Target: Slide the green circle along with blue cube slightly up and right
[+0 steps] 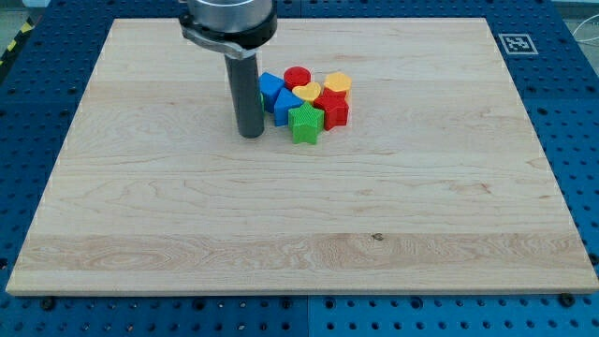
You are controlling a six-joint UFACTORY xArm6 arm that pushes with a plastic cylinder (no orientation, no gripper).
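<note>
Landmark: green star-shaped block [305,123] on the pale wooden board [299,234].
My tip: [251,135] down on the board, just left of the star — a bare rod, nothing to open and nothing held.
Blue cube: [270,87] up-left of the star, beside the rod.
Green circle: only a green sliver [261,97] shows behind the rod — shape cannot be told.
Other blocks: second blue block [284,105], red cylinder [298,77], yellow heart [306,92], yellow block [338,83], red star [334,109], clustered above and right of the star.

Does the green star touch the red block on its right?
Touching. The camera view shows the green star pressed against the red block, with no board visible between them.
</note>
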